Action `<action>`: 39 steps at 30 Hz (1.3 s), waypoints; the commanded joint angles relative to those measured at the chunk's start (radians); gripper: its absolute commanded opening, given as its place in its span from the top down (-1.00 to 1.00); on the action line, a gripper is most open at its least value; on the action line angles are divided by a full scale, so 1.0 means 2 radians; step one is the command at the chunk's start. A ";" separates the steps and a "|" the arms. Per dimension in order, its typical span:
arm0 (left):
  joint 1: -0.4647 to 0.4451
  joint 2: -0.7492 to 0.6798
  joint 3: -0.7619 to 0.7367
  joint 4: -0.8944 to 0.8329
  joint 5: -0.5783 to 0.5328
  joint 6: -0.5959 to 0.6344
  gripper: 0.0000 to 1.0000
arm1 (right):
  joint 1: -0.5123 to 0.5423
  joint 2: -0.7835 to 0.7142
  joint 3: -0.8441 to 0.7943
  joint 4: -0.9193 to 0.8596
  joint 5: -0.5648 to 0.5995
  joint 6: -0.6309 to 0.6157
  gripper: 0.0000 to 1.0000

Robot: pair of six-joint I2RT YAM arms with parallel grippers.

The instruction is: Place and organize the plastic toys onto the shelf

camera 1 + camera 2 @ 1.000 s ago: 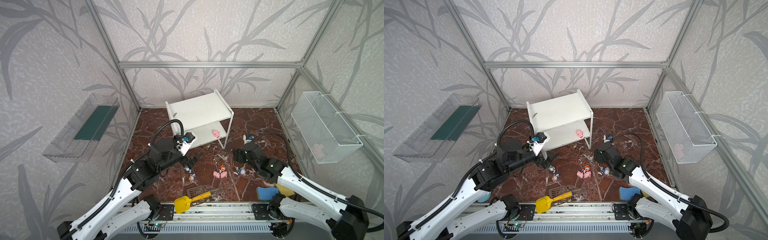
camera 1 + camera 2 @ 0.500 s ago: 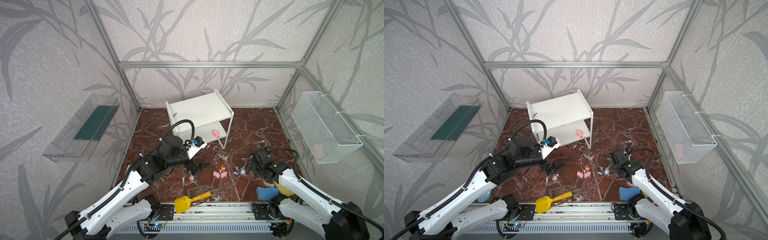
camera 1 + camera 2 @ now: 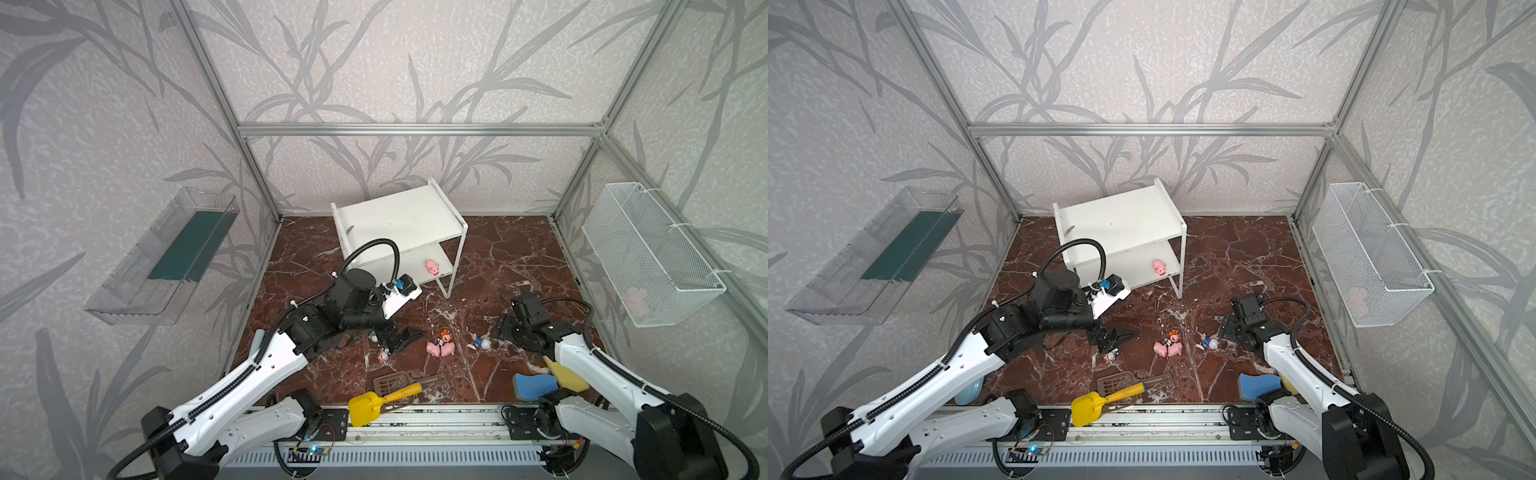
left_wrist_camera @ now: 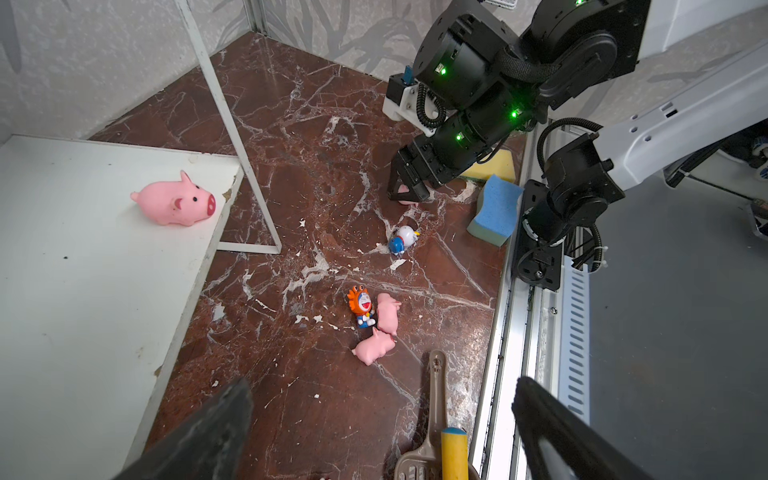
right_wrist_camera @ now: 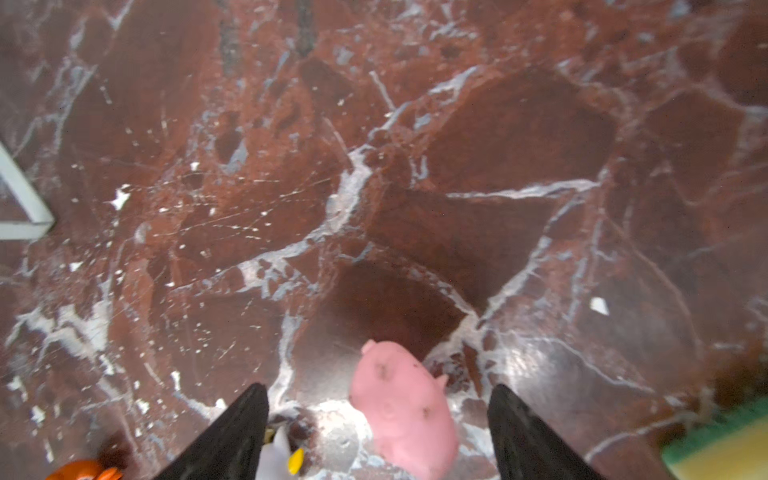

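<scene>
Red-brown marble makes the counter, and the white shelf stands at the back of it, near the wall. The left pincer hangs high over the counter in front of the shelf. In the left wrist view its two fingers are spread wide and nothing is between them.

The right pincer is down at the counter on the right side, well apart from the shelf. Its fingers are also apart. A pink pig lies on the counter between them with a gap on each side, so it is not gripped.

A yellow scoop lies at the front edge of the counter, and a blue sponge lies near the right arm.

Another pig stands on the lower board of the shelf, close to the front corner by the thin leg. Two more pigs lie touching each other in the middle of the counter, between both pincers. An orange-maned figurine touches one of them. A white-headed figurine lies on its side just beside the right pincer, towards the middle. One more tiny figurine is near the left pincer, and its colours are too small to tell.
</scene>
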State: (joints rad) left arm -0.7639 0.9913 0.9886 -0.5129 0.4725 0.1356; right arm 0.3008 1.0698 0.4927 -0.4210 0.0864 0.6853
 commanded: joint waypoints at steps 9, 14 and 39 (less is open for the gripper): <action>-0.001 0.004 0.012 -0.004 -0.006 0.009 -0.98 | 0.005 -0.001 -0.013 0.040 -0.042 -0.033 -0.58; -0.001 0.001 0.010 -0.004 -0.012 0.010 -0.98 | 0.005 0.012 -0.008 0.019 -0.040 -0.030 -0.34; 0.000 0.000 0.009 -0.001 -0.021 0.011 -0.98 | 0.005 -0.005 -0.029 0.055 -0.080 -0.035 0.89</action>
State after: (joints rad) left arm -0.7639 1.0019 0.9886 -0.5125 0.4377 0.1383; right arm 0.3084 1.0569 0.4362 -0.3363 -0.0414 0.6228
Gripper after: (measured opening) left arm 0.992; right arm 0.072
